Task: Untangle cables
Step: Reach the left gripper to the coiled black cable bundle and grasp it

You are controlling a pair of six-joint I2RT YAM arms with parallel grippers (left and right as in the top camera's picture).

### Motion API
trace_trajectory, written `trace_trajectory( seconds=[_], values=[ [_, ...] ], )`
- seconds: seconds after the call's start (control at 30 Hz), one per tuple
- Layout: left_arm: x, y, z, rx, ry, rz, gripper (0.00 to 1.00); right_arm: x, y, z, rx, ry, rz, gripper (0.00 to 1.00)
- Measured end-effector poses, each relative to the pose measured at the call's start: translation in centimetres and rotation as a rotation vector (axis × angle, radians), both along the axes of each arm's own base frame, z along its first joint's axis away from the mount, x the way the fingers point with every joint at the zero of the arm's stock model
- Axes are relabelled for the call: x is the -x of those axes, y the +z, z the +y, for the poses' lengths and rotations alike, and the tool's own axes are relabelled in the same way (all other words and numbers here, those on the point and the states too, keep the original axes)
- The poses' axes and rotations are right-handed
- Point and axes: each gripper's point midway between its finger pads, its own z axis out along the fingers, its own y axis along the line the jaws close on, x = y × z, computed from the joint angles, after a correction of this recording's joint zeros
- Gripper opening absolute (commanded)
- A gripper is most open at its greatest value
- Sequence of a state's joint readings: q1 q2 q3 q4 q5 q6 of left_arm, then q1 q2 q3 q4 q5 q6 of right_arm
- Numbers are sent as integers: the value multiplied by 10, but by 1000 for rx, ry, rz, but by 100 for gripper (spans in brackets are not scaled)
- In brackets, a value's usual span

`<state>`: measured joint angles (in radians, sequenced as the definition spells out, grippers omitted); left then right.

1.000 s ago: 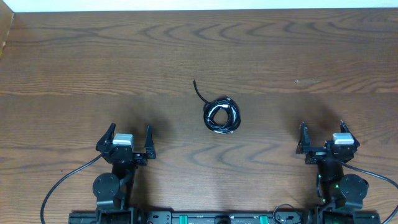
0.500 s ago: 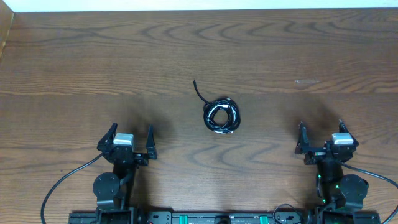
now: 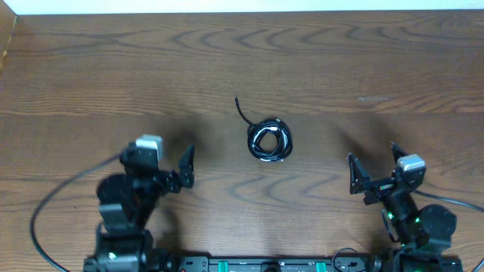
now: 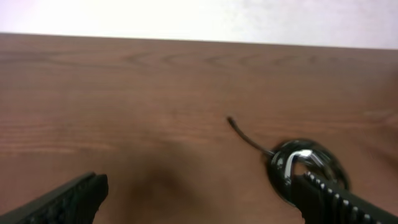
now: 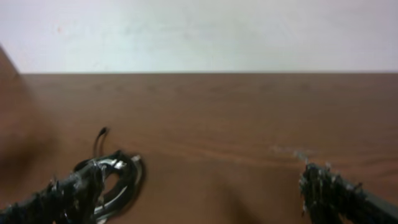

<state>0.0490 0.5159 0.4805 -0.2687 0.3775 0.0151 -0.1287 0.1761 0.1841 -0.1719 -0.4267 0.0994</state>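
Cables (image 3: 269,140) lie coiled between left gripper (image 3: 159,166) and right gripper (image 3: 376,171).

even bright light, soft shadows; wrist views blurred

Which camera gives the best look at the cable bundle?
Overhead: the whole cable bundle and its loose black end show sharply, with nothing in front. The left wrist view shows it blurred, its lower edge behind the left gripper. The right wrist view shows it blurred, partly behind the right gripper.
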Motion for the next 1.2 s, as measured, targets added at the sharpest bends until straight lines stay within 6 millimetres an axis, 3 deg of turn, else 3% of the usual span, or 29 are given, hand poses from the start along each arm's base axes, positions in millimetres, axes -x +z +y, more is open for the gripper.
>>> trace_trajectory(
  seconds=[0.17, 0.27, 0.37, 0.53, 0.7, 0.87, 1.07, 1.2],
  values=[
    [-12, 49, -16, 12, -71, 67, 99, -5, 19, 4, -10, 35, 123, 99],
    [-19, 64, -29, 11, -123, 133, 99, -13, 30, 5, -7, 51, 208, 99],
    [-28, 70, -43, 6, -171, 210, 99, -20, 36, 6, 12, 73, 301, 99],
    [-48, 61, -74, -15, -265, 388, 99, -36, 35, 5, 40, 114, 488, 99],
    [-72, 35, -106, -39, -338, 516, 99, -55, 28, 5, 33, 149, 615, 99],
    [-85, -17, -133, -70, -392, 647, 99, -63, 7, 12, -36, 196, 713, 99],
    [-92, -77, -151, -80, -425, 791, 98, -65, -3, 23, -109, 258, 766, 99],
    [-93, -114, -155, -88, -424, 879, 83, -65, -5, 26, -125, 272, 775, 98]
  ],
)
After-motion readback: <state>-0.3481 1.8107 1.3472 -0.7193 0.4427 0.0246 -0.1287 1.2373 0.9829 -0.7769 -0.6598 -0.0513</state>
